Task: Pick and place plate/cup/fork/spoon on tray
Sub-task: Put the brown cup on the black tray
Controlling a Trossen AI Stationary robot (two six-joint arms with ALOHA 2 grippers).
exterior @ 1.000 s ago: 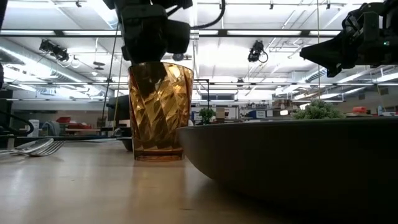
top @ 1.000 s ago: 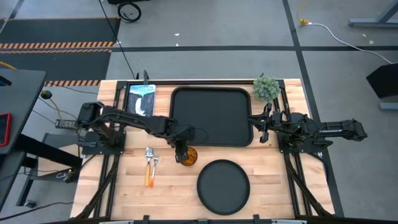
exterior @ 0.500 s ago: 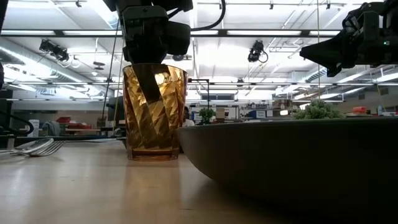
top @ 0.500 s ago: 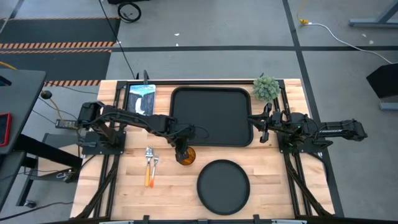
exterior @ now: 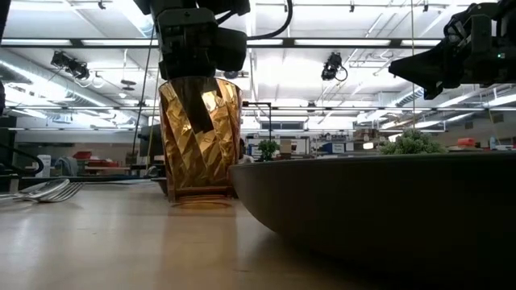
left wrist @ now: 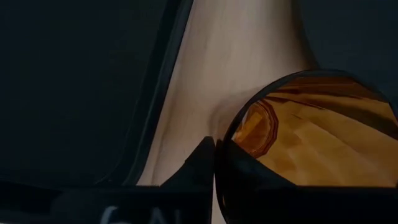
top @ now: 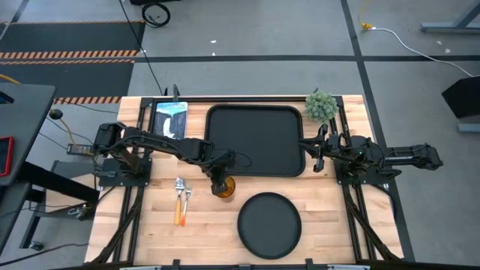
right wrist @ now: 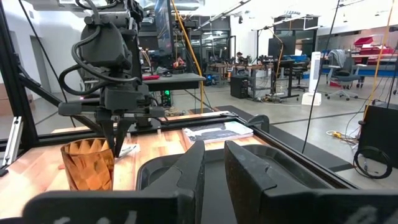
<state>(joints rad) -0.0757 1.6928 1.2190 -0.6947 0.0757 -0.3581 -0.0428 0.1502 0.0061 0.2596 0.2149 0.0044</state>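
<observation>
One tray (top: pixel 255 140) lies bare at the back middle of the table, apparently kept clear as the place everything is meant to go. One plate (top: pixel 269 224) sits near the front edge, well apart from the tray and untouched. Two arms are at work or waiting: the right gripper (top: pixel 316 154) hangs by the tray's right rim, its fingers parted and holding nothing, probably parked out of the way. The left gripper (top: pixel 219 178) is clamped on the rim of the one cup (exterior: pixel 200 137), one finger down inside the glass and one outside, a hold that suits lifting it straight up; the cup's base looks just clear of the wood, beside the tray's front edge. One fork (top: pixel 186 196) and one spoon (top: pixel 179 199) lie together to the left, waiting.
</observation>
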